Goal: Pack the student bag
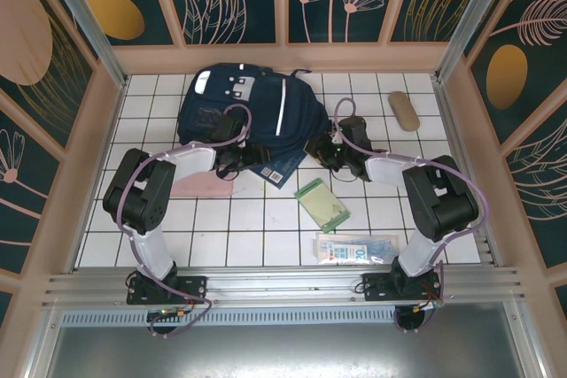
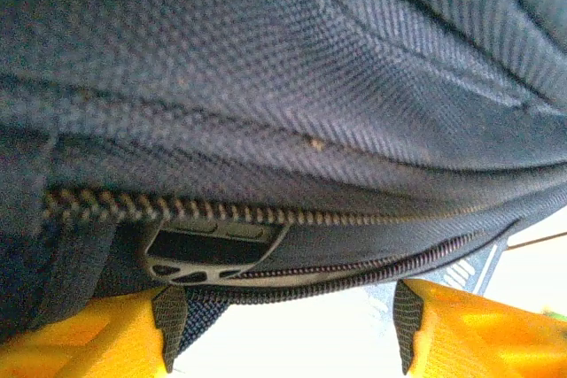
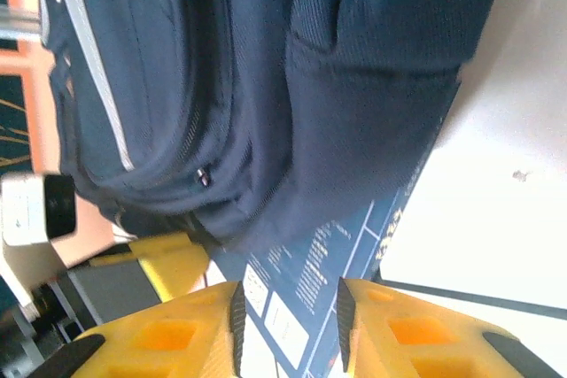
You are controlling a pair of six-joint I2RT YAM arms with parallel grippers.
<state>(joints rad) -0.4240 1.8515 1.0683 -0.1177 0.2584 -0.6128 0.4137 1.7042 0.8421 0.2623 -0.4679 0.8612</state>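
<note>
The student bag lies at the far middle of the table. A booklet pokes out from under its near edge. A flat pouch lies just near-left of the bag. An oval case sits to the bag's right, apart from it. Nearer, right of centre, lies a flat packet, and a wrapped bundle is nearer still.

Student bag: large navy-blue fabric backpack with a white stripe and grey-white patches. It lies flat at the table's 12 o'clock. The zip on its 6 o'clock edge is parted.
</note>
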